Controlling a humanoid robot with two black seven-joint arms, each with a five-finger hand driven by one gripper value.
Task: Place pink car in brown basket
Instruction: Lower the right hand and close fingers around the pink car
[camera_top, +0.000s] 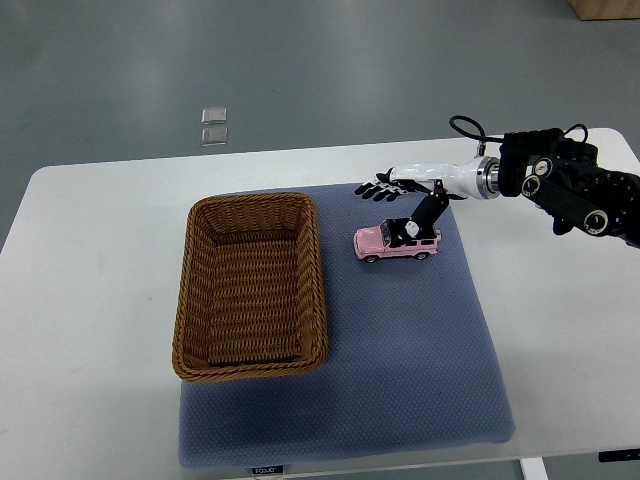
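The right hand (400, 192) is hovering with fingers spread over the pink car (396, 243), a light, rigid, roll-prone toy best gripped across its 2 sides.

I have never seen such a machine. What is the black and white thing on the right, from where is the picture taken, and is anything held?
One camera looks down steeply from the robot's own side. The black and white thing is the robot's right arm, ending in the right hand with fingers spread. On the white table lies a blue mat. On it stand a brown basket and a pink car. The thumb reaches down to the car's roof, but the car is not grasped. The left arm is not visible.
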